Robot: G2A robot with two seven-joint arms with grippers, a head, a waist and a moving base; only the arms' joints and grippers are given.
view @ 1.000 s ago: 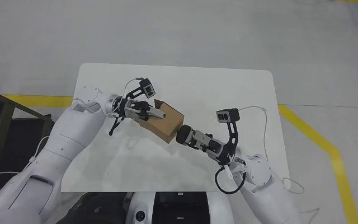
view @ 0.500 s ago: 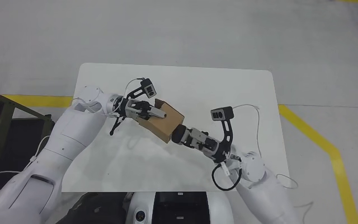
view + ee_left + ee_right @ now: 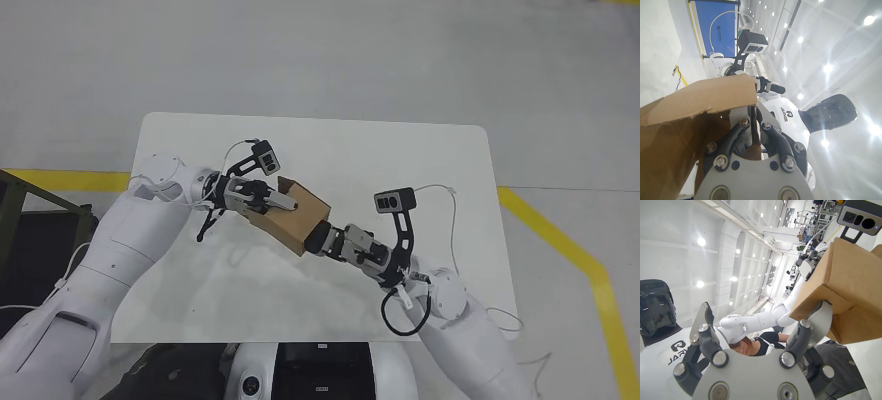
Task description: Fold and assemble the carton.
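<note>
Desk (image 3: 420, 160): white, rounded corners, spreads out beneath the carton on every side.

Carton (image 3: 298, 222): brown cardboard, box-shaped, set slantwise, spans the gap between the two claws. Cannot tell whether it rests on the desk or hangs above. From the left wrist, carton (image 3: 696, 98) shows one broad panel with a ragged lower edge. From the right wrist, carton (image 3: 844, 294) shows a folded corner and two plain faces.

Left claw (image 3: 276, 201): at the carton's end toward the robot's left, up against its upper edge. Seen from its own wrist, left claw (image 3: 753, 117) is clenched on a thin flap (image 3: 754, 132) of the carton, cardboard edge upright between both fingers.

Right claw (image 3: 318, 240): at the carton's opposite end, touching it. Seen from its own wrist, right claw (image 3: 762, 315) is released, spread wide. One finger (image 3: 821, 313) presses against the carton's near corner. The other, ribbed pad (image 3: 706, 313), stands well apart from the carton, nothing between the two.
</note>
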